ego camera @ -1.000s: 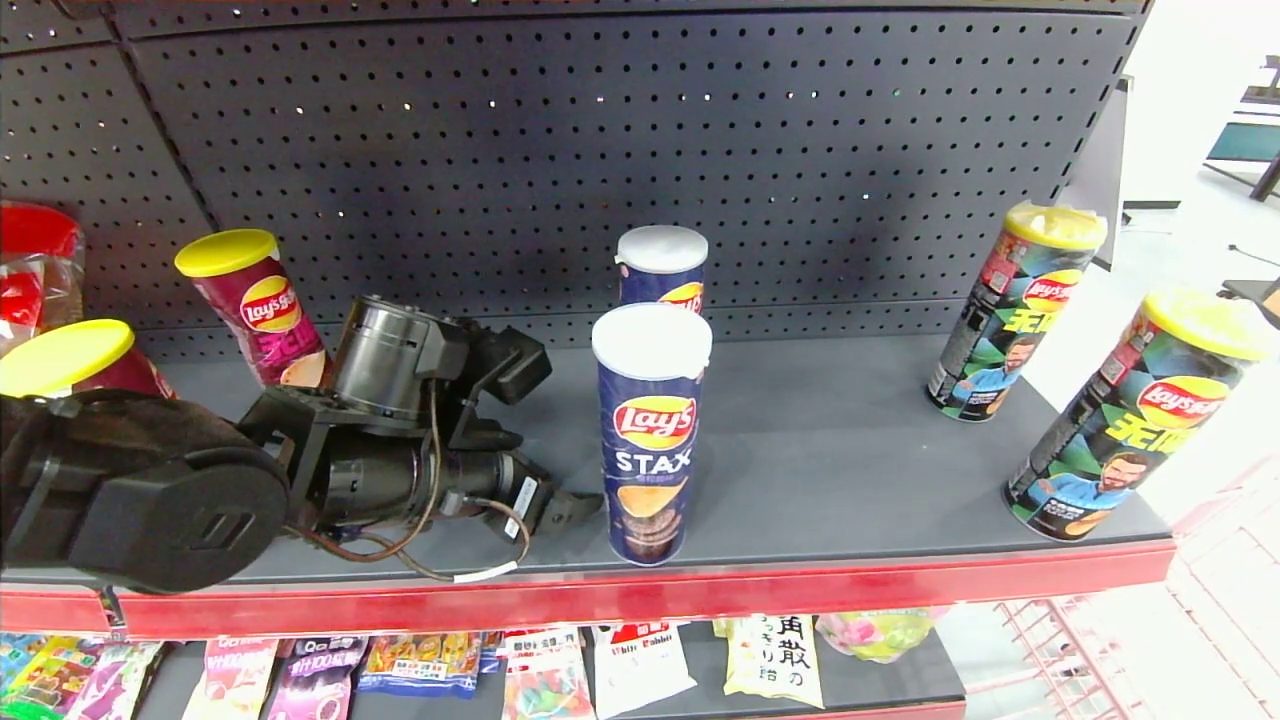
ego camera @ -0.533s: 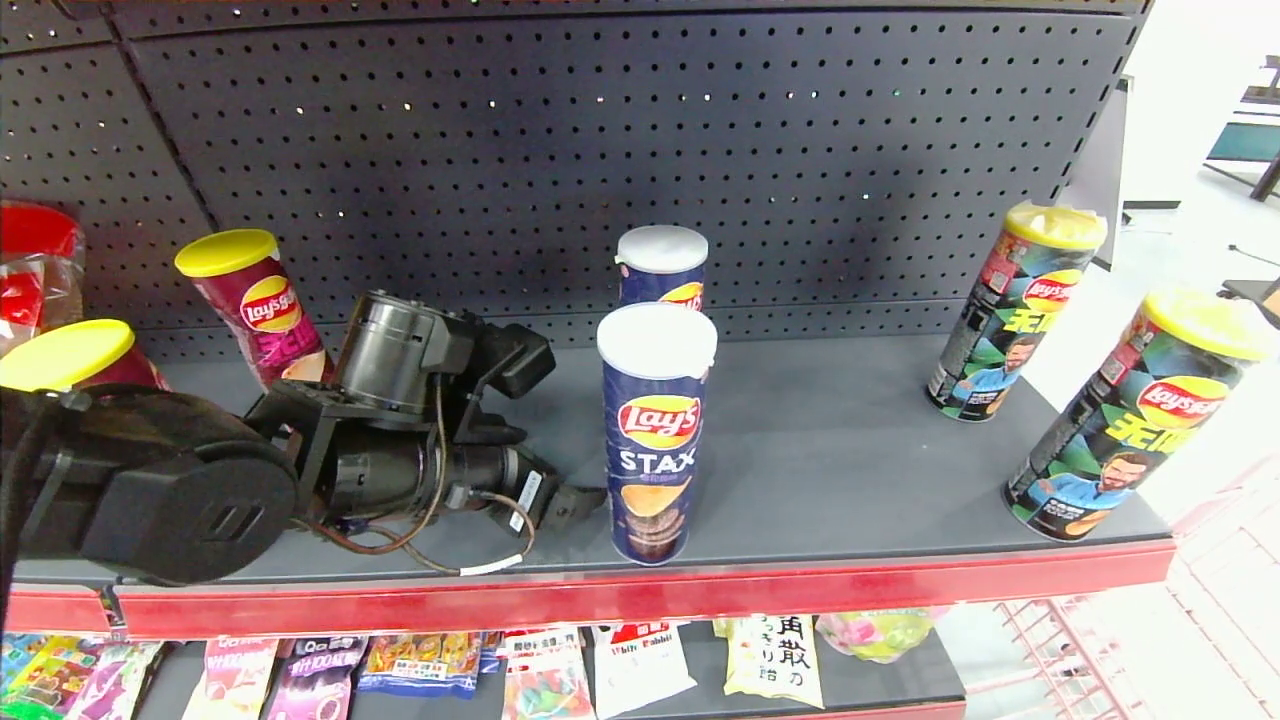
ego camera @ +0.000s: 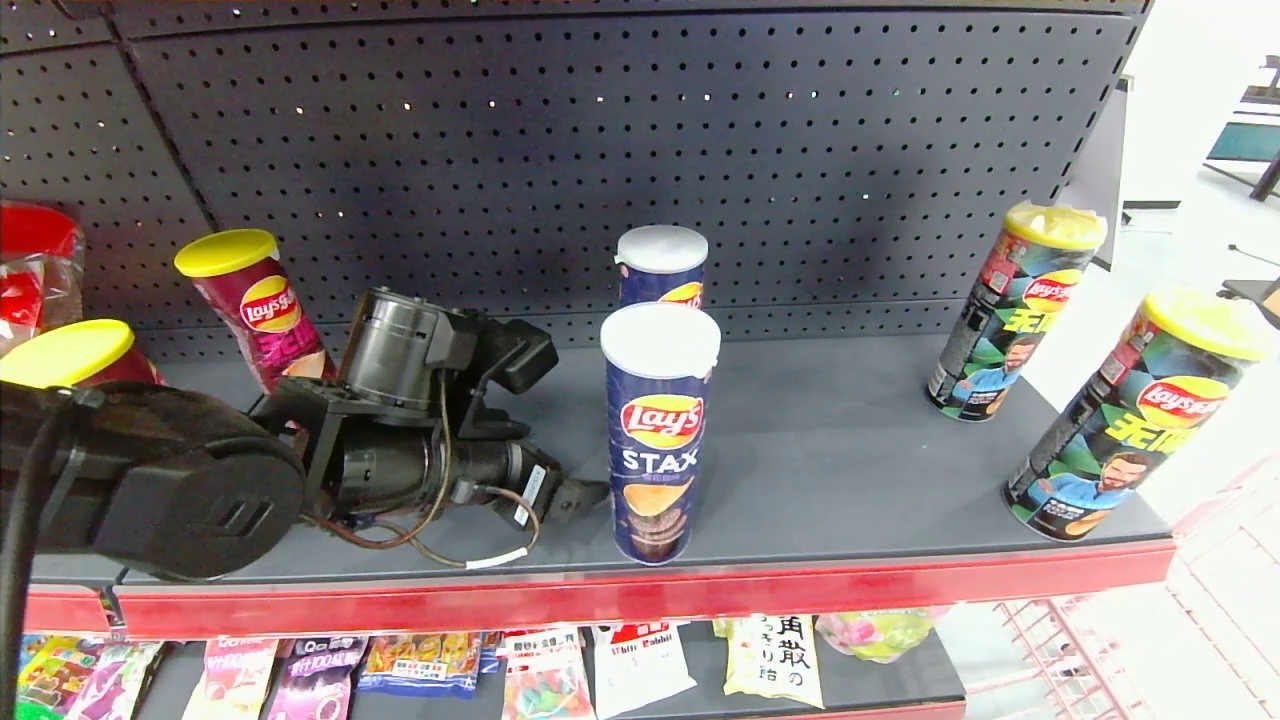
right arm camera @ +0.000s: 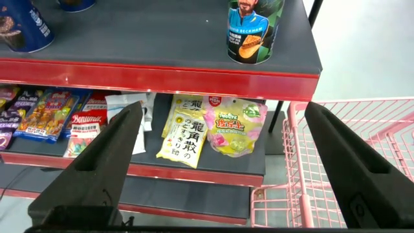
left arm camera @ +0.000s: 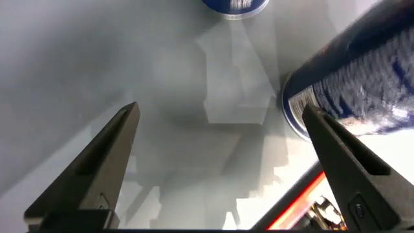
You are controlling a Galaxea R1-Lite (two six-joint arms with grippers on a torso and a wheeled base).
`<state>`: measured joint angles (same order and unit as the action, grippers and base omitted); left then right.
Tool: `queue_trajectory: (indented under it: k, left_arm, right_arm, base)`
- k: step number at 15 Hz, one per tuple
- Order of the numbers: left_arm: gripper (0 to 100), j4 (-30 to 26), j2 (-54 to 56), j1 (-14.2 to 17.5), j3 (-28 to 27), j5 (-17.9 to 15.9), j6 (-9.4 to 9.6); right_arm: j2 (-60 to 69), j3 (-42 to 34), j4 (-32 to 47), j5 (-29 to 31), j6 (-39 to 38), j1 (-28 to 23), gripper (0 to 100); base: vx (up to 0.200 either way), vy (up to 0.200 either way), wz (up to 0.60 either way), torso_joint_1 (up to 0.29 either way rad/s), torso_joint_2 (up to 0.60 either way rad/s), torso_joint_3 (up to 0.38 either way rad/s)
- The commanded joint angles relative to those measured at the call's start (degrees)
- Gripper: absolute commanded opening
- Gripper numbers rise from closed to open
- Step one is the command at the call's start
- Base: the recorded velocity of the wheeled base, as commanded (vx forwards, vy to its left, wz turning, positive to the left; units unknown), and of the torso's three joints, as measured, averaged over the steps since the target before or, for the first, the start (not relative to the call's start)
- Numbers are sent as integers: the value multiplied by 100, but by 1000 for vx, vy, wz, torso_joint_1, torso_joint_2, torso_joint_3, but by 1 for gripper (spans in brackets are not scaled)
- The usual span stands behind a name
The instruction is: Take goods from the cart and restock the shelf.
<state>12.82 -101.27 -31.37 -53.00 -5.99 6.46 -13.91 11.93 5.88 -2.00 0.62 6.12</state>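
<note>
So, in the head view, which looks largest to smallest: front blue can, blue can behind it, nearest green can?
1. Front blue can and nearest green can: about alike, so unranked.
2. Rear blue can: smallest, though farther back and partly hidden.

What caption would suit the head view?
Open left gripper beside a blue can at the front of the shelf.

- Flat snack packets (ego camera: pixel 540 670) lie side by side in a row.
- A green bag (right arm camera: pixel 234 126) lies just beside a yellow packet (right arm camera: pixel 187 133).
- A dark perforated panel (ego camera: pixel 600 130) stands upright behind.
</note>
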Motion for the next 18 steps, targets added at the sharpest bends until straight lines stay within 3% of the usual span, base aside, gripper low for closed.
queue_trajectory:
  k: [1,8,12,15,16,18]
  left_arm:
    - [100,10,-42,-1,-26,1,4]
    - [100,10,11,-27,53,10,-13]
    - [100,1,1153,157,1073,221,4]
    - [100,-70,2674,157,2049,686,39]
    - [100,-289,3192,166,2277,748,39]
    - [100,-1423,4405,403,2391,695,-13]
  right_arm:
    - [11,-7,10,-2,-1,3,100]
    - [11,-33,10,-2,8,12,100]
    - [81,-200,1,-169,8,144,100]
    - [-130,-192,-8,-222,17,267,100]
    - [-182,-200,-8,-187,17,267,100]
    - [-305,-192,1,-160,70,276,100]
  base:
    - [0,0,0,0,0,0]
    - [0,0,0,0,0,0]
    - [0,0,0,0,0,0]
    - [0,0,0,0,0,0]
    - [0,0,0,0,0,0]
    - [0,0,0,0,0,0]
